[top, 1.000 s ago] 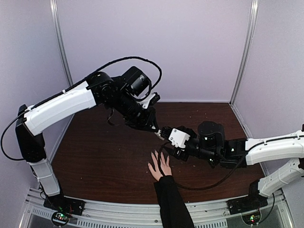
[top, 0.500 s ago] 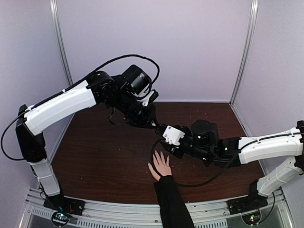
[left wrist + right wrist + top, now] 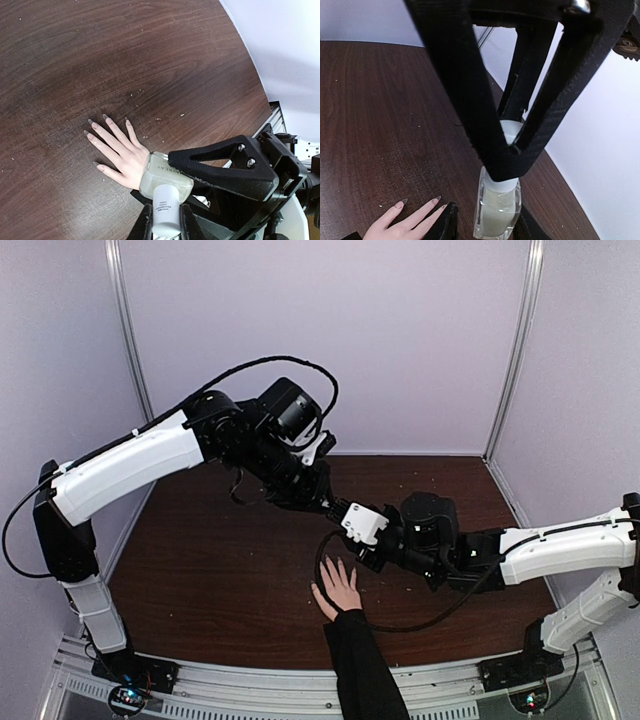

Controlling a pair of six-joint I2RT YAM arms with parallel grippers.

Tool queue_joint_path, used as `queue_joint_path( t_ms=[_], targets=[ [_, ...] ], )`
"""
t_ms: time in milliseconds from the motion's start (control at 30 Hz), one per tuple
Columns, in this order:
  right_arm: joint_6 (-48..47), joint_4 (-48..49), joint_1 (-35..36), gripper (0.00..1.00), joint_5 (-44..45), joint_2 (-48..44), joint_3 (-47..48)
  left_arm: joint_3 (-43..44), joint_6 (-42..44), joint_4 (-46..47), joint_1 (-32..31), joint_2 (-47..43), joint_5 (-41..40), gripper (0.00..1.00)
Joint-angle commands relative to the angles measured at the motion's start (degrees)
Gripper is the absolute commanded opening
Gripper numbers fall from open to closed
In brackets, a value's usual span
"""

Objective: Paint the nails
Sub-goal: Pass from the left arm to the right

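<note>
— Holding what?
— I'm pinching the white cap (image 3: 164,209) in my left gripper (image 3: 165,222); my right gripper (image 3: 485,216) is straddling the nail polish bottle (image 3: 162,176), jaws not yet tight. I'm aiming to clamp squarely before unscrewing. The nails (image 3: 105,117) are lying spread below, near side.

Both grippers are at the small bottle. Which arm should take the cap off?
Left. The left gripper has its jaws shut on the white cap, while the right gripper has its jaws flanking the glass bottle, likely better for bracing it as the cap comes away.
</note>
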Motion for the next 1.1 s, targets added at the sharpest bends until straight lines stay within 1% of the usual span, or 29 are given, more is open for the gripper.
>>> queue_joint_path(
  t_ms=[0, 333, 600, 633, 667, 767, 833, 867, 933, 1067],
  targets=[
    [0.7, 1.6, 0.3, 0.35, 2.2, 0.5, 1.1, 1.2, -0.7, 3.9, -0.4, 0.6, 0.8, 0.00],
    [0.3, 2.2, 0.3, 0.31, 3.6, 0.6, 1.0, 0.5, -1.3, 5.6, -0.7, 0.6, 1.8, 0.00],
    [0.3, 2.1, 0.3, 0.20, 3.1, -0.1, 0.6, 0.4, -0.9, 5.7, -0.7, 0.4, 2.0, 0.00],
    [0.4, 1.8, 0.3, 0.19, 2.9, -0.2, 0.6, 0.5, -0.5, 5.7, -0.7, 0.2, 2.2, 0.04],
    [0.6, 1.6, 0.2, 0.18, 2.5, -0.4, 0.6, 0.5, 0.0, 5.8, -0.6, 0.2, 2.6, 0.10],
    [1.7, 1.0, 0.0, 0.15, 1.1, -1.3, 0.3, 1.0, 2.4, 6.0, -0.6, -0.5, 3.7, 0.39],
    [3.0, 0.5, -0.5, 0.14, -0.5, -2.3, 0.0, 0.7, 3.7, 6.4, -0.4, -1.7, 3.3, 0.54],
    [3.6, 0.2, -0.9, 0.13, -1.2, -2.9, -0.3, 0.4, 4.5, 6.8, -0.3, -2.5, 3.1, 0.59],
    [4.9, -0.4, -1.5, 0.13, -2.8, -4.1, -0.8, -0.4, 5.9, 8.1, 0.2, -4.2, 3.2, 0.66],
    [8.8, -1.4, -3.5, 0.13, -7.0, -7.7, -2.1, -3.7, 7.6, 11.4, 2.1, -8.3, 3.1, 0.70]
  ],
)
